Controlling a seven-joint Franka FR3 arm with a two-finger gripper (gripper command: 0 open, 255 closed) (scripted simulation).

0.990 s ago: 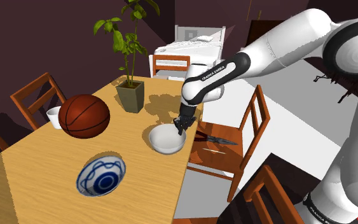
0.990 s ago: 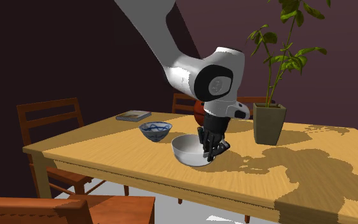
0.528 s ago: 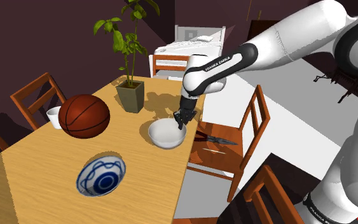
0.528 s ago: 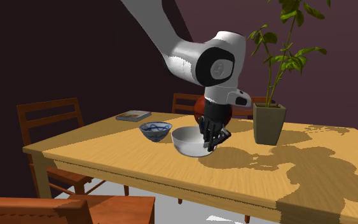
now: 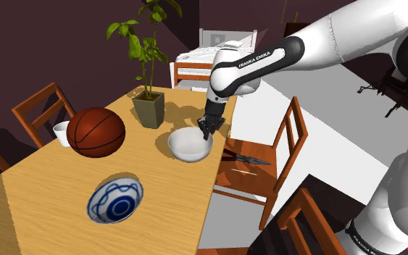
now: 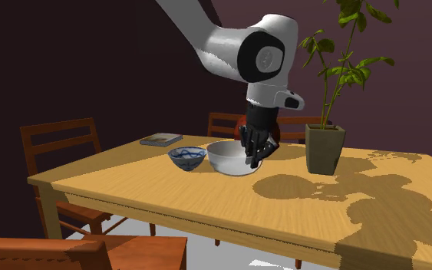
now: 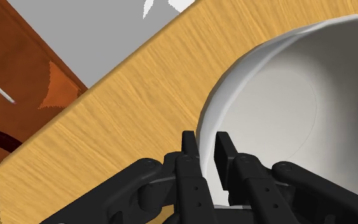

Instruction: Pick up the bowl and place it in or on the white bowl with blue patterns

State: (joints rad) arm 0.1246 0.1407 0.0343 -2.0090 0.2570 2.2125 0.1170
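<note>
In the shoulder view, the end effector (image 5: 206,133) is gripping the far rim of the white bowl (image 5: 188,148), near the worktop (image 5: 43,195) edge. The patterned bowl (image 5: 115,201) is lying well apart, nearer the camera, with a ball (image 5: 96,131) sitting off to the left.

In the second exterior view, the bowl is seemingly hanging just clear of the worktop, close beside the patterned bowl.

In the wrist view, the fingers are clenching the thin wall, one inside and one outside.

That one-sided pinch is leaving the bowl's weight hanging off to one side, so it risks pivoting or slipping during the carry. Released tilted or off-centre, it could knock the patterned bowl or slide off it.
</note>
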